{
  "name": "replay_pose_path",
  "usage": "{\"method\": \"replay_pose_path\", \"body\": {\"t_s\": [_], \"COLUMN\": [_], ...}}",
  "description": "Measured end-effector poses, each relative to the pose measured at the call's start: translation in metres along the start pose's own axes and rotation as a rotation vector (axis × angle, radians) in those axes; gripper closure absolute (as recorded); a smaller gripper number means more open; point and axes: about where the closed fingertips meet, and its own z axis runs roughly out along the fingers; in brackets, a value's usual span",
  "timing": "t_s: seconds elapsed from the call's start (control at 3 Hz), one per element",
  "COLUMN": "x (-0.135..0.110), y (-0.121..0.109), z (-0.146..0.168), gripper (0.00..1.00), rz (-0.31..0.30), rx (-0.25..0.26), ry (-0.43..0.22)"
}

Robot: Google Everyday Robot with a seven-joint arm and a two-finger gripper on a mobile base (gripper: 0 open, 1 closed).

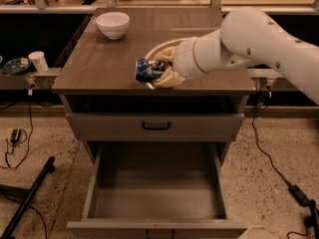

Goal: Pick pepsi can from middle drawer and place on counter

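The pepsi can (pixel 148 70), dark blue with white marks, lies sideways in my gripper (pixel 162 67) over the front middle of the counter (pixel 99 63). The gripper's pale fingers (pixel 167 78) are shut on the can, one above and one below it. I cannot tell whether the can touches the counter top. The white arm reaches in from the right. A drawer (pixel 157 183) stands pulled out below, with a bare flat floor.
A white bowl (pixel 112 24) sits at the counter's back left. A shut drawer front with a black bar handle (pixel 156 127) is above the open drawer. A white cup (pixel 38 60) stands on a side ledge at left. Cables and a black pole lie on the speckled floor.
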Motion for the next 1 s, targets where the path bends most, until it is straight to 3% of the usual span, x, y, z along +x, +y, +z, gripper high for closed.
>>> {"method": "replay_pose_path", "body": {"t_s": [0.33, 0.67, 1.0], "x": [0.0266, 0.0266, 0.0266], "y": [-0.0317, -0.0317, -0.0317], "z": [0.0212, 0.0212, 0.0212], "gripper": [1.00, 1.00, 0.83], "rz": [0.032, 0.032, 0.032], "rx": [0.015, 0.015, 0.015], "ry": [-0.015, -0.015, -0.015]}}
